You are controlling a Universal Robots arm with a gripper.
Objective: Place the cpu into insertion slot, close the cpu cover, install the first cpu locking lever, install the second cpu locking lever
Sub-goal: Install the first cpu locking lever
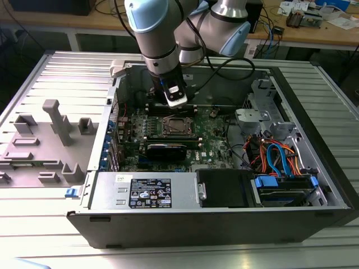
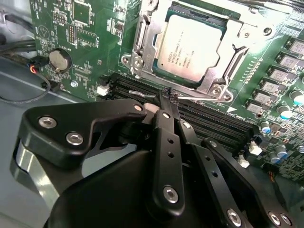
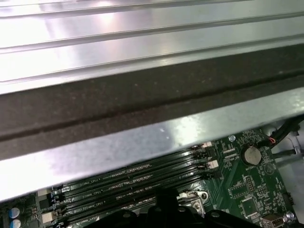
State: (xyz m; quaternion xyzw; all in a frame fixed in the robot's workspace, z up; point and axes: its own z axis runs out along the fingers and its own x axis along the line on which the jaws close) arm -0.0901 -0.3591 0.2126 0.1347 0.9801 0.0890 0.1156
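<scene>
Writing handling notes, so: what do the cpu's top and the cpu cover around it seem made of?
The cpu: top looks like matte silver-grey metal, plated perhaps, with an even, soft sheen. The cpu cover: probably thin stamped steel with a brighter finish; it shows sharp glints and bent edges.

Silver-grey cpu (image 2: 190, 45) flat in the insertion slot (image 2: 202, 11), silvery cpu cover (image 2: 142, 40) down around it.
</scene>
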